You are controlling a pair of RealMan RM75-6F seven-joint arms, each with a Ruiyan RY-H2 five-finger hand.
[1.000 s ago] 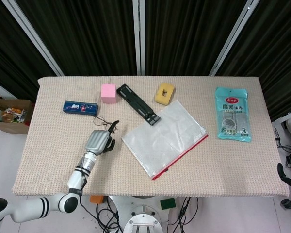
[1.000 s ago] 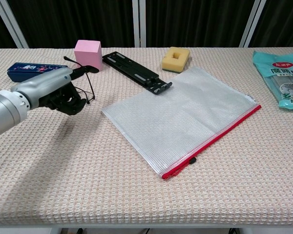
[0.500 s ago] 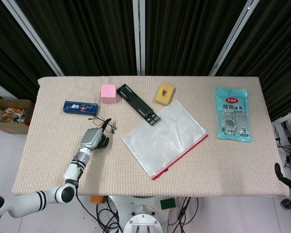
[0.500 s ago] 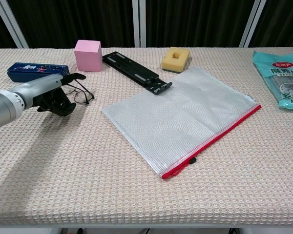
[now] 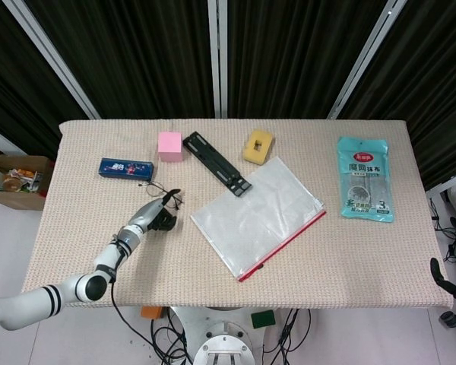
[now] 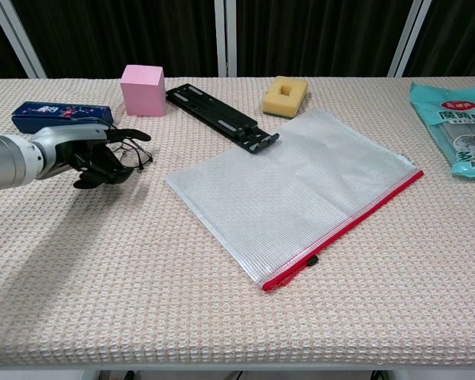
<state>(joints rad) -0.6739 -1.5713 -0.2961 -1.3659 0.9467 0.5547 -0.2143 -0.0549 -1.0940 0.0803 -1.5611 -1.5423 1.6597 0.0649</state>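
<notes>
A pair of thin black wire glasses [image 5: 166,195] [image 6: 136,155] lies on the beige woven table mat [image 5: 349,258], left of centre. My left hand [image 5: 156,215] [image 6: 95,154] is low over the mat right at the glasses. Its fingers are spread around their near side, one finger stretched over the frame. The glasses lie on the mat, and no firm grip shows. My right hand appears only at the right edge of the head view.
Behind the hand lie a blue box [image 5: 126,168] [image 6: 61,114] and a pink cube [image 5: 169,146] [image 6: 141,89]. A black bracket [image 5: 216,163], a yellow sponge [image 5: 258,146], a clear red-zip pouch [image 5: 257,215] [image 6: 297,190] and a green packet [image 5: 365,178] lie further right.
My left hand has come down from above the mat to the glasses, its forearm dropping low and its fingers spreading. The glasses have tipped down onto the mat.
</notes>
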